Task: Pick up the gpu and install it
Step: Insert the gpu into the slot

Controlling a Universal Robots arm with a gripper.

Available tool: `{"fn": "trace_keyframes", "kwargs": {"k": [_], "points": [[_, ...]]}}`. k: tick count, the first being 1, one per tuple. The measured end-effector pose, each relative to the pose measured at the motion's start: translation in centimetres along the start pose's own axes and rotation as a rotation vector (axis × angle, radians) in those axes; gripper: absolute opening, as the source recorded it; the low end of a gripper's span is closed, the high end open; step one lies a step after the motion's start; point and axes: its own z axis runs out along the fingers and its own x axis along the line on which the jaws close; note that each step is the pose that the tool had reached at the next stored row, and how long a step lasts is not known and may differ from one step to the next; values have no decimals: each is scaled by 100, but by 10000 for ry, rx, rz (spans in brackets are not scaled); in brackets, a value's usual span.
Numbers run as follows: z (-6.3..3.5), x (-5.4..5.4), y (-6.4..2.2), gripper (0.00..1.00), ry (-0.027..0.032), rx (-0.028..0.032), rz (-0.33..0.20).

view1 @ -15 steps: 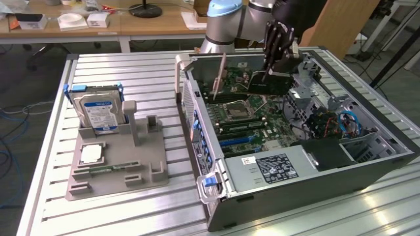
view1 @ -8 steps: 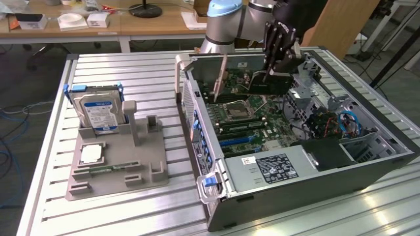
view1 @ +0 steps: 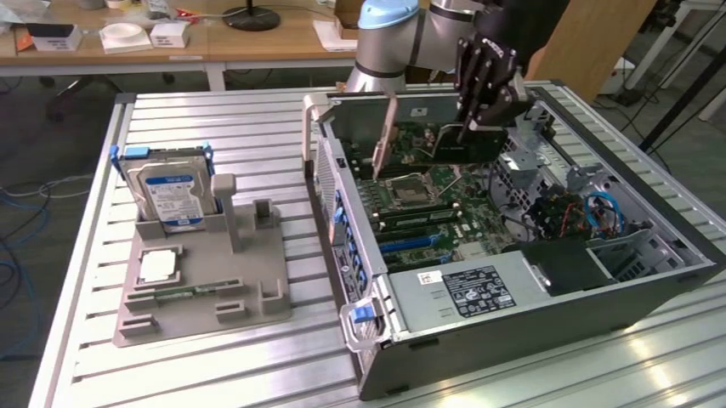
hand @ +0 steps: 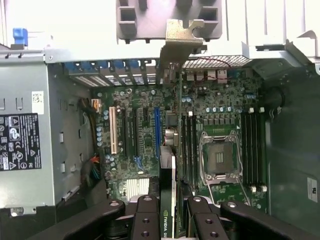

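The black gripper [hand: 171,212] has its fingers on either side of the thin, dark green-black gpu card [hand: 173,172], which hangs edge-on just beneath it over the green motherboard [hand: 135,130]; its silver bracket [hand: 182,37] should line up squarely with the case's rear slots [hand: 107,74].

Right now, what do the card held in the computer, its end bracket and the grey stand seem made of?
The gpu: dark matte circuit board, likely fibreglass laminate. Its bracket: thin bent sheet metal, dull sheen with a yellowish tint. The grey stand: probably plastic, uniform matte grey with moulded or printed slots.
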Motion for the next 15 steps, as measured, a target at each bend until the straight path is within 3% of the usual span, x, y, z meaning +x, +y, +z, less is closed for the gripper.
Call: {"fn": "trace_keyframes", "kwargs": {"k": [7,15], "points": [[2,0,-4,26,35,-12,-712],[78,-31,5,26,34,38,-709]]}}
